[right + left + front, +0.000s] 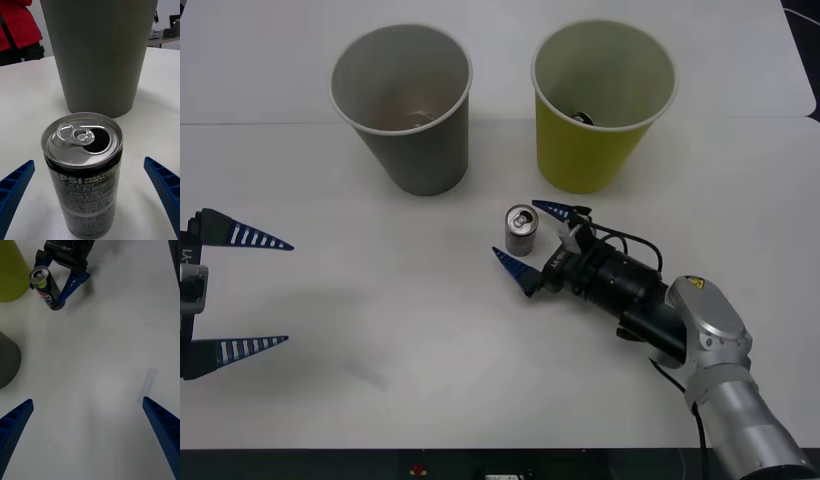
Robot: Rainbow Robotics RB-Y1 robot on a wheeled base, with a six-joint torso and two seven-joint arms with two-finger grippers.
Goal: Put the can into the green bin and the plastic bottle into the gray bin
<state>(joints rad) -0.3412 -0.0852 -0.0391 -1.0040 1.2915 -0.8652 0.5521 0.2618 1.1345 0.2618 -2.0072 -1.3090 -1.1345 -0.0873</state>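
The can (522, 231) stands upright on the white bench (380, 320), just in front of the gap between the two bins and closer to the green bin (602, 105) than to the gray bin (402, 107). Its pull-tab top is already opened, and the dark label carries lime-colored lettering. The right end effector (534, 240) lies low over the bench with its blue ribbed fingers spread wide, one on each side of the can; in the right wrist view both fingers stand apart from the can's sides, so it is released and grasps nothing. Seen from that wrist, the gray bin rises directly behind the can. Both bins stand upright and side by side at the far part of the bench, the gray one on the robot's left, the green one on its right, with something small and dark lying inside the green one. The left end effector (240, 292) hovers at the bench's left edge, well apart from the can, its fingers also spread and released.
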